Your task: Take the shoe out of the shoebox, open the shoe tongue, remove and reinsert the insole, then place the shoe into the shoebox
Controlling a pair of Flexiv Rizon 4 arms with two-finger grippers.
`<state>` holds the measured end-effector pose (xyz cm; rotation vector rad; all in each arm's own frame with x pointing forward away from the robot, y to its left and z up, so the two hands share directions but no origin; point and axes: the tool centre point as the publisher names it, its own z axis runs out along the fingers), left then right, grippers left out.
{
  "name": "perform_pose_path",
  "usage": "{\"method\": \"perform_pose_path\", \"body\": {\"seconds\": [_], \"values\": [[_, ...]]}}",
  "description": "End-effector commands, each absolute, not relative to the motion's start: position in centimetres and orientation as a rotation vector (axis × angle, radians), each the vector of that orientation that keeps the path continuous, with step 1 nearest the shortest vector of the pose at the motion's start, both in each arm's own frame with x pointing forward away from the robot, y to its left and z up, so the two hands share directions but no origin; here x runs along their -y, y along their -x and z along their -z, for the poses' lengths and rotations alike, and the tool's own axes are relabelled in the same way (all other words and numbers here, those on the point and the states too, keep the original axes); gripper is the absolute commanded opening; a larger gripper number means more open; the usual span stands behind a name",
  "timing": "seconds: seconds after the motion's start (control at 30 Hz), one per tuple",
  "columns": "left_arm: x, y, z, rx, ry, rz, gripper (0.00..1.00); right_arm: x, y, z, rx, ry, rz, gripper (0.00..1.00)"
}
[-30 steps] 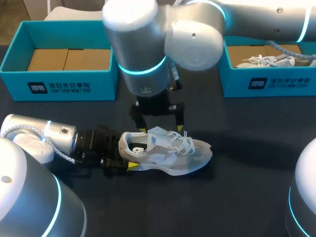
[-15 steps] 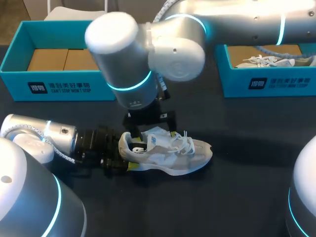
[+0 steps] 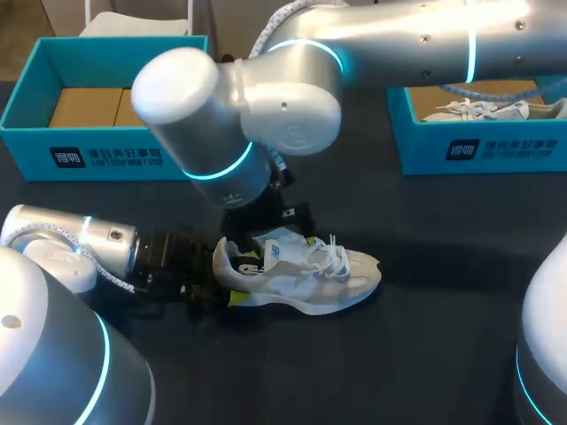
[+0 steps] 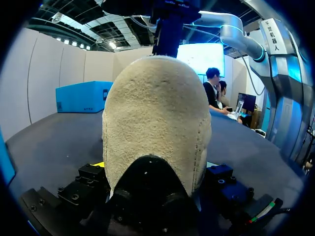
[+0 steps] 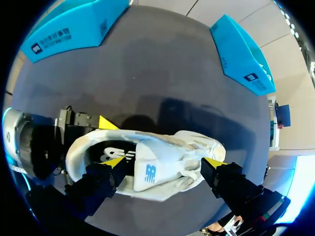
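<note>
1. One white sneaker (image 3: 301,274) is lying upright on its sole in the middle of the dark table (image 3: 443,336). In the head view its heel is pointing to 9 o'clock and its toe to 3 o'clock, and it is outside both boxes.
2. My left gripper (image 3: 226,282) is lying low at the sneaker's 9 o'clock end. It is clamping the heel, with a yellow tip pressing on each side.
3. My right gripper (image 5: 165,163) is hanging over the sneaker from 12 o'clock with its jaws spread wide. One fingertip (image 5: 114,162) is sitting in the opening above the dark insole (image 5: 98,147). The other fingertip (image 5: 212,162) is standing beside the laces, with the tongue (image 5: 152,164) between them.
4. One teal shoebox (image 3: 106,155) is sitting at 10 o'clock of the sneaker. A second shoebox (image 3: 478,150) is sitting at 2 o'clock, holding another white shoe (image 3: 483,108).
</note>
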<state>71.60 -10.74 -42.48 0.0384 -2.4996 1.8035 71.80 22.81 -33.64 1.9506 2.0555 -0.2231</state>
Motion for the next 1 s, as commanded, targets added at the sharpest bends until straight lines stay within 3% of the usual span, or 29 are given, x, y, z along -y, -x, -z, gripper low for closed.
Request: {"method": "perform_pose_path", "body": {"seconds": [0.03,0.47,1.0], "values": [[11.1,-71.5,42.8,2.501,-0.04,-1.802,0.0,-23.2,-71.3,34.6,-1.218,-2.417,0.142,1.0],[11.1,-71.5,42.8,2.501,-0.04,-1.802,0.0,-20.9,-71.5,36.6,-1.06,-2.449,0.209,1.0],[11.1,-71.5,42.8,2.501,-0.04,-1.802,0.0,-18.5,-69.9,32.1,-0.908,-2.463,0.231,1.0]]}}
